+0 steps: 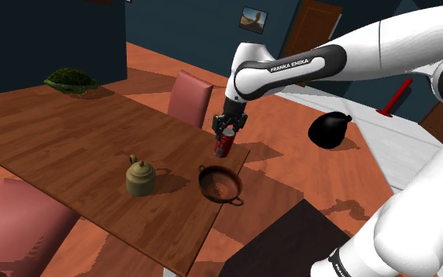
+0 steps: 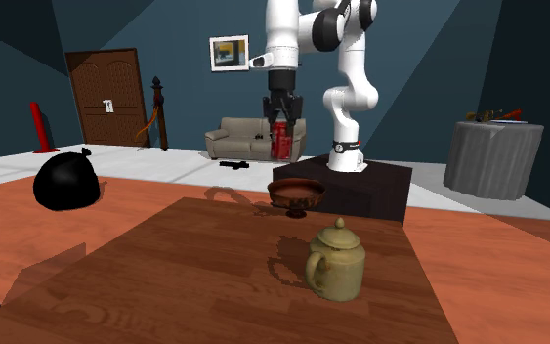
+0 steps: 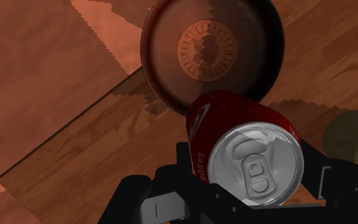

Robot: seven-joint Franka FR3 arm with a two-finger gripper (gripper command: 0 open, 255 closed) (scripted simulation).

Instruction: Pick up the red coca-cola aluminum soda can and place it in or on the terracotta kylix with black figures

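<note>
The wooden tabletop [image 1: 70, 142] took up much of the left half of the shoulder view, and the white arm [image 1: 306, 63] reached over its near corner. On that corner stood the shallow brown bowl [image 1: 219, 185] with two small handles and a dark roundel painted in its middle. A squat olive teapot [image 1: 140, 176] sat near it, toward the shoulder view's left. The red can [image 1: 225, 144] hung in the air above the tabletop, close to upright, over the bowl's far rim rather than its centre. The claw [image 1: 227, 134] was closed on the can's upper part, a finger on either side, the silver lid facing the wrist camera.

The can was probably light, thin-walled and smooth: a hard squeeze could dent it, a slack one could let it slide. A hold across the round body just under the top rim, where the wall is likely stiffest, looked sensible. The bowl seemed brittle and shallow, so the can would want a gentle, centred set-down.
</note>
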